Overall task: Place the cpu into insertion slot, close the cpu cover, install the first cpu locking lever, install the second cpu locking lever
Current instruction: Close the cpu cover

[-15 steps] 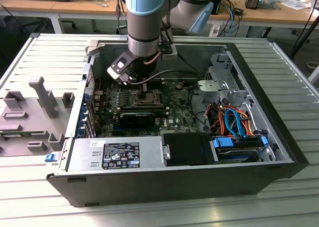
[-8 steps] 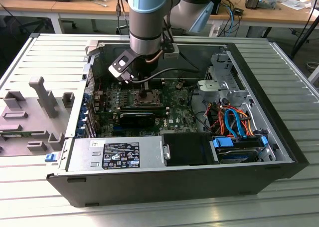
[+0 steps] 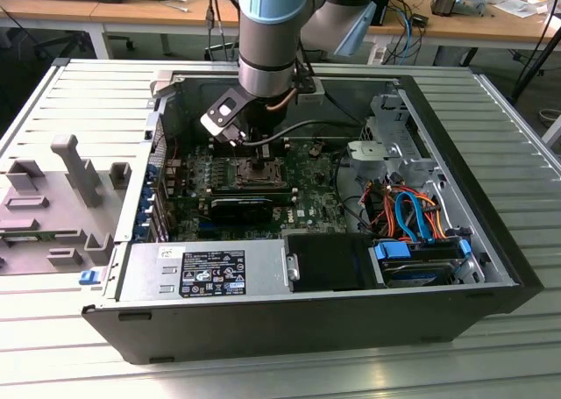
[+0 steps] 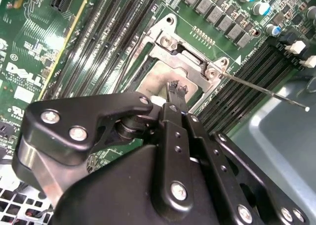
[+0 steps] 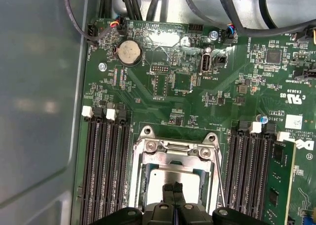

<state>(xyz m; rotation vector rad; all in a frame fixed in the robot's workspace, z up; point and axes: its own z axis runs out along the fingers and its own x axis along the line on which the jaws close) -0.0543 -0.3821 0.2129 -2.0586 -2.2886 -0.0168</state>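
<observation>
Pincer (image 5: pixel 173 188) is down inside the open PC case (image 3: pixel 307 324). Its two slim black fingers are pressed tip to tip, w/ nothing visible between them. In both wrist views the tips sit over the middle of the cpu (image 5: pixel 158 180); I can't tell whether they touch it.

The cpu is a flat square w/ a dull silver-grey, slightly brushed top. It lies in the insertion slot (image 3: pixel 241 175) on the green motherboard (image 5: pixel 187 86). The cpu cover (image 5: pixel 173 153), a thin shiny stamped plate w/ a square window, looks laid flat around the chip, which shows through the window. Two bright screw heads sit along the cover's hinge edge.

In the second wrist view a thin, straight wire lever (image 4: pixel 261 90) runs out from a corner of the socket frame over the memory slots, ending in a small pale tip. Whether it's latched, can't say.

Long black ribbed memory slots (image 5: pixel 106 170) flank the socket on both sides. A round silver coin battery (image 5: pixel 129 52) sits further up the board, near the cable connectors.

In the exterior view the arm's grey-and-blue wrist hangs straight over the socket. The case stands on a ribbed aluminium desk (image 3: pixel 500 364).
</observation>
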